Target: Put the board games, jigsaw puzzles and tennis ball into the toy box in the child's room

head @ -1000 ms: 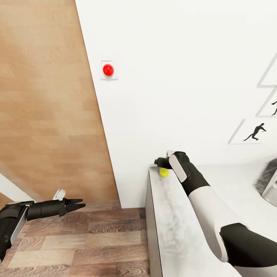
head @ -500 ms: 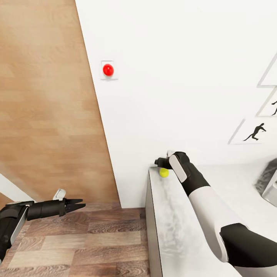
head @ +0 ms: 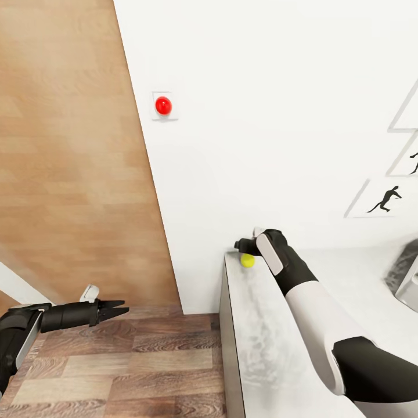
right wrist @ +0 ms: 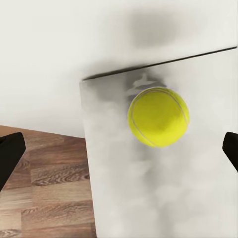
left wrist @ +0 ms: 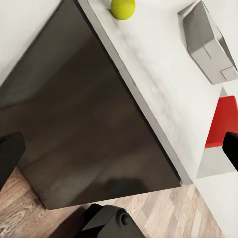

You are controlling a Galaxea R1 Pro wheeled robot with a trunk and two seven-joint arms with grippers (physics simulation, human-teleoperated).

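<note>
The tennis ball (head: 247, 260) (right wrist: 158, 116) lies at the far corner of the light grey table (head: 261, 348), close to the white wall. My right gripper (head: 241, 246) (right wrist: 119, 153) hovers just above the ball, open, with its dark fingertips (right wrist: 10, 158) spread wide on either side and nothing held. Off to the left, my left gripper (head: 118, 307) (left wrist: 119, 151) hangs open and empty over the wood floor. In the left wrist view it looks at the table's dark side (left wrist: 84, 124), the ball (left wrist: 123, 7) and the grey toy box (left wrist: 206, 42). Board games, jigsaw puzzles and the bed are out of view.
A red round knob on a white plate (head: 163, 105) is on the wall above. Black silhouette prints (head: 383, 200) hang at right. A wood-panelled door (head: 69, 151) stands left of the wall. A red chair seat (left wrist: 225, 121) sits beside the table.
</note>
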